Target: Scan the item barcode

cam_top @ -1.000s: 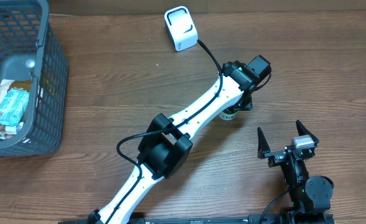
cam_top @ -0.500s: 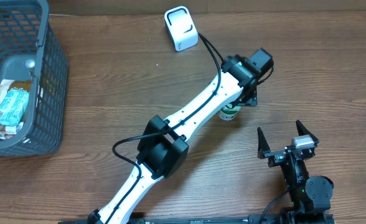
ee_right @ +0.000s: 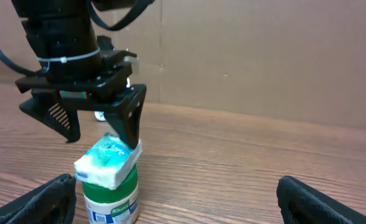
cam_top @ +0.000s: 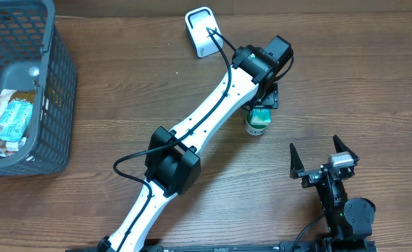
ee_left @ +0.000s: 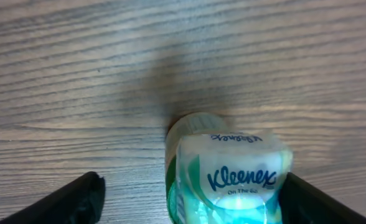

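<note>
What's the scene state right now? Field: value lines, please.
item: tissue pack, lying tilted on top of a canister
canister: upright on the table, below the scanner in the overhead view
scanner: white, at the far edge
left end effector: open, fingers straddling the tissue pack from above
right end effector: open, empty, at the near edge
basket: far left, packets inside
</note>
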